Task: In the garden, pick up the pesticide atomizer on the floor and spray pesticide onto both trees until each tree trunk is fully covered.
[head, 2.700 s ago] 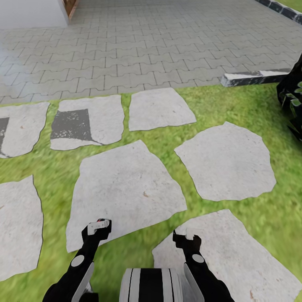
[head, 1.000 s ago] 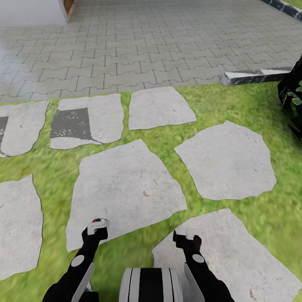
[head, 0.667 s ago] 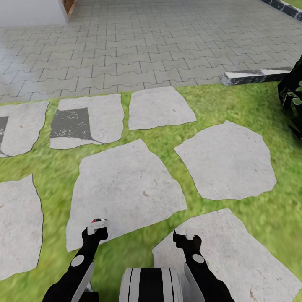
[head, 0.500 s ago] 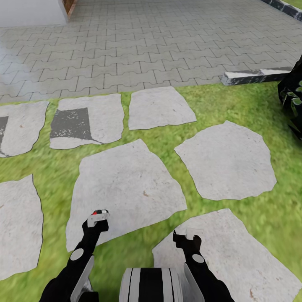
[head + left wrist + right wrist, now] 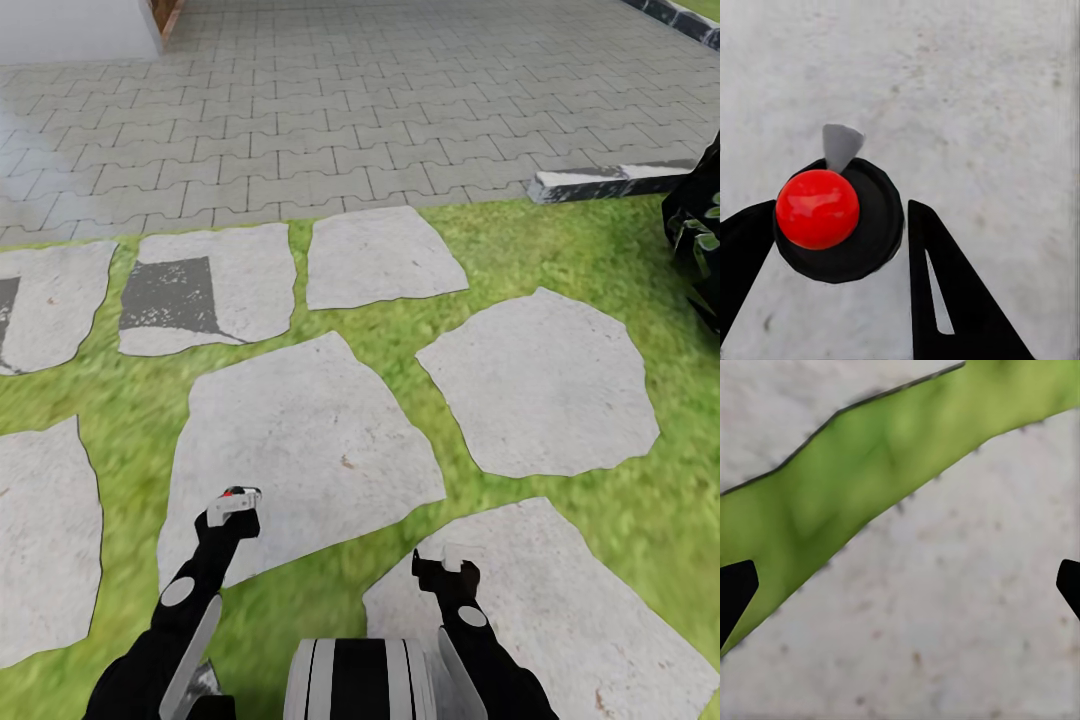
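While the base and head view hold put, the left gripper (image 5: 233,502) has crept forward and up over the near-left stepping stone (image 5: 300,450) compared with a second ago, jaws narrow and clamped on the pesticide atomizer (image 5: 838,219), whose black round body and red top sit between the fingers in the left wrist view. Right gripper (image 5: 445,570) stays low over the near-right slab (image 5: 560,610), jaws wide, nothing in them. Pickup looks done; judging by this, driving to the trees comes next. Grey paving (image 5: 400,110) lies far ahead.
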`<state>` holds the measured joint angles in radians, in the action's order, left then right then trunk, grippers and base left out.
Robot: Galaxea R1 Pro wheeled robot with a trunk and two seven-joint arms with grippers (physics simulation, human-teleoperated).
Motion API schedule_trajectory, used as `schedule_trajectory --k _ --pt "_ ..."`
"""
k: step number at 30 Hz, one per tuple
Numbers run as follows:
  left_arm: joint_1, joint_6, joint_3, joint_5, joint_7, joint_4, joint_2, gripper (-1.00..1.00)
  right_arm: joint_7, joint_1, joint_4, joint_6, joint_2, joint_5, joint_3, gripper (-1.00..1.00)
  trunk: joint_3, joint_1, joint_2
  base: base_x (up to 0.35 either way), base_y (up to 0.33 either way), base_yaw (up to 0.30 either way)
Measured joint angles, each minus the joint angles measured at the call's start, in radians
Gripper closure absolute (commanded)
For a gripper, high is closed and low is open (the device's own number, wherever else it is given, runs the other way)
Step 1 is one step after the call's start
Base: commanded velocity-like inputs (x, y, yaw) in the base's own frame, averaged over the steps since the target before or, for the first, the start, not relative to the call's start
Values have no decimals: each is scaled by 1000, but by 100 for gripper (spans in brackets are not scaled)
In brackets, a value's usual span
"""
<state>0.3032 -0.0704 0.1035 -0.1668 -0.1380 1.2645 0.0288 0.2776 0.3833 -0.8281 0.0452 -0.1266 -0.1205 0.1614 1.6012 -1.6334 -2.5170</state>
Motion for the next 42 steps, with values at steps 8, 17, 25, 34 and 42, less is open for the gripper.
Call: schedule_trajectory --k 8,17,25,34,42 --pt "-24 -104 7 2 -7 100 0 100 0 0 0 0 0 0 1 -100 0 0 0 0 0 0" --pt "-28 -283 7 2 -11 194 0 100 0 0 0 0 2 0 -1 -100 0 0 0 0 0 0" --pt "-28 -304 7 2 -12 204 0 100 0 0 0 0 4 0 -1 -100 0 0 0 0 0 0" --pt "-28 -306 9 1 -11 205 1 100 -3 0 -1 -4 6 -2 -6 -100 0 0 0 0 0 0" --pt "-29 -303 10 2 -10 203 2 100 -17 1 -42 3 20 -4 -15 -100 0 0 0 0 0 0"
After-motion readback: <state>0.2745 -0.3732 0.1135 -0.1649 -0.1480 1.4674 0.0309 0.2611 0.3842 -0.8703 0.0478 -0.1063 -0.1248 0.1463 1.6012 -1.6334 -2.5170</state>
